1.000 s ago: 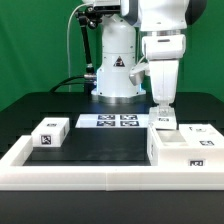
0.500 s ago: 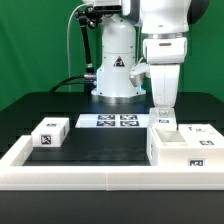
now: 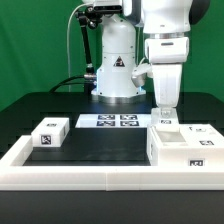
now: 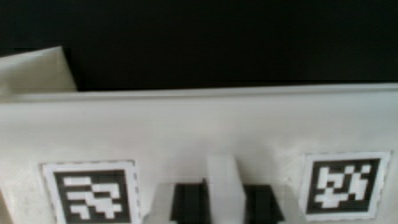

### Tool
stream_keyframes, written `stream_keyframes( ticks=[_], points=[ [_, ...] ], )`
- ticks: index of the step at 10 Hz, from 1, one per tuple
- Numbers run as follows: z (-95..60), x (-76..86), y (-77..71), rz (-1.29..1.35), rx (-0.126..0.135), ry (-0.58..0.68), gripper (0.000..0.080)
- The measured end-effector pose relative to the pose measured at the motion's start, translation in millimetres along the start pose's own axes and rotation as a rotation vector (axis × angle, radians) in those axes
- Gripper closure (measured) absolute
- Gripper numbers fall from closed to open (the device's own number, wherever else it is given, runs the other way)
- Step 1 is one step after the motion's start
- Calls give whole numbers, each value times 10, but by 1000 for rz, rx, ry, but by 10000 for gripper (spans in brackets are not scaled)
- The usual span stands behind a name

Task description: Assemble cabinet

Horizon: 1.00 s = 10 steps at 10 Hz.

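The cabinet, a large hollow white block with tags, stands at the exterior view's right, against the front rim. A small white tagged block sits just behind it. My gripper reaches straight down onto that block. In the wrist view the block fills the lower part of the frame as a white face with two tags. My gripper has its two dark fingers close on either side of a thin white ridge of the block.
Another small white tagged block lies at the exterior view's left. A flat tagged block lies at the far right. The marker board lies in the middle, before the arm's base. A low white rim frames the table.
My gripper has shifted slightly toward the exterior view's right and a little lower, and the small block under it seems to have shifted with it. Nothing else has moved.
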<state>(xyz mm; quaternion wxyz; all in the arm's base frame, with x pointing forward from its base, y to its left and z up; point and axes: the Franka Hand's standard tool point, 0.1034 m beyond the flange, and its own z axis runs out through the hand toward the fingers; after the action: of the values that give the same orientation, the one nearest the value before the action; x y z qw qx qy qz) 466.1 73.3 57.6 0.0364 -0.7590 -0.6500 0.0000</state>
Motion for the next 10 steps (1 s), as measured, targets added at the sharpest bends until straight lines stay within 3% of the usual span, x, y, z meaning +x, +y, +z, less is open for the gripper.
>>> stream_keyframes(
  ticks=[4,10],
  points=[
    [-2,-14,168,-39,-2,3,729],
    [-5,-40,184,-82,-12,-4,729]
  ],
)
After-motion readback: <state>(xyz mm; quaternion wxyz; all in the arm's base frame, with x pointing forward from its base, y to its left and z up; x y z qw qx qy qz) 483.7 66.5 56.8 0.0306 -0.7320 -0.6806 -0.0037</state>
